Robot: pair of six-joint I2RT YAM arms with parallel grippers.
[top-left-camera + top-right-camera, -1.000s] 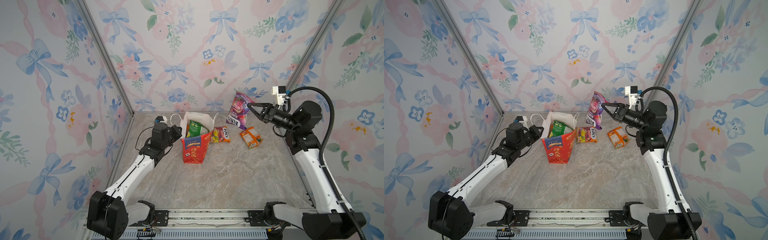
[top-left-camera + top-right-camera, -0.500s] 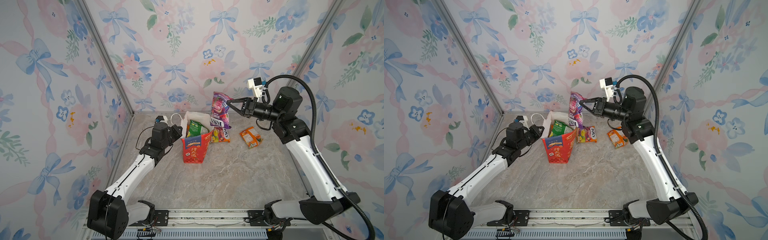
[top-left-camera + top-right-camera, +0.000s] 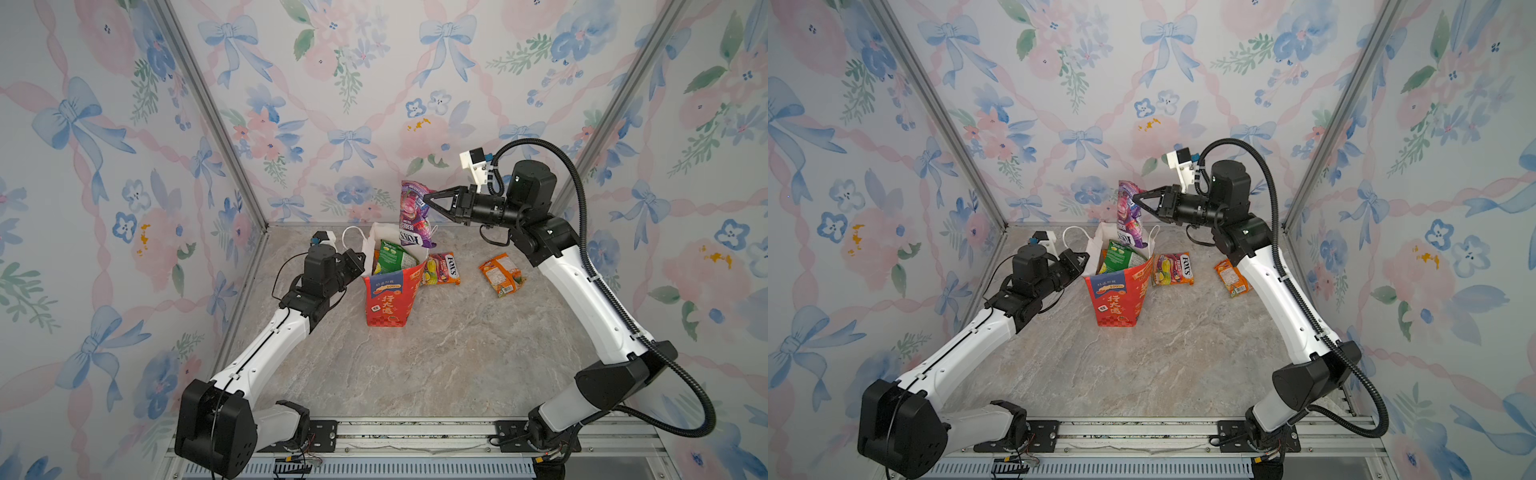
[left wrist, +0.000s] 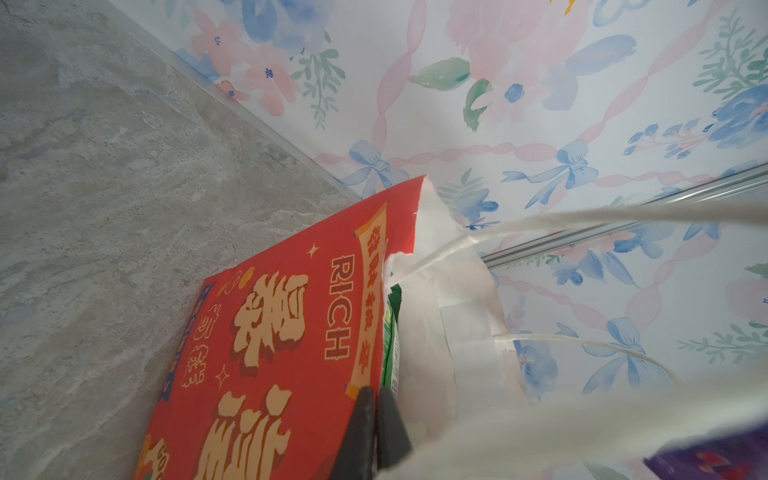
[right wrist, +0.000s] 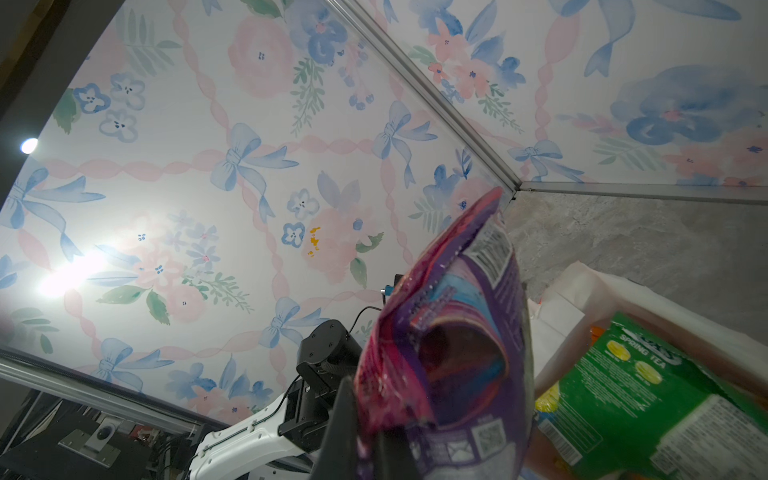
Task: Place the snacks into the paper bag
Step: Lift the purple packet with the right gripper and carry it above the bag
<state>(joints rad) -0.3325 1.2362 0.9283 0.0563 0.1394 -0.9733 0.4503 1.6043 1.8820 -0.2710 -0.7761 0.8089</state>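
At least five snack packets show, plus one bag and two arms. The tall red paper bag [image 3: 388, 299] [image 3: 1117, 299] with a blue panel and a white lining stands upright at the middle of the grey marble-patterned tabletop [image 3: 457, 353], its mouth open upward. Inside it a glossy green packet [image 3: 392, 259] [image 3: 1119, 257] leans on end, its upper part showing above the near rim.

The right gripper [image 3: 424, 198] [image 3: 1134, 199] reaches in from the right above the bag, its fingers pinching the upper part of a glossy purple FOX'S packet [image 3: 413, 212] [image 3: 1128, 212]. That packet hangs with its long axis vertical and its lettering upside down. Its lower end is at the far side of the bag's mouth; how deep it goes I cannot tell.

The left gripper [image 3: 357, 259] [image 4: 376, 432] has its fingers pressed together on the bag's left rim, holding the paper wall.

Right of the bag a red-yellow FOX'S packet [image 3: 442, 270] [image 3: 1173, 270] lies flat just beside it. Farther right lies a flat orange packet [image 3: 500, 275] [image 3: 1231, 278], its long axis slanting from far left to near right.
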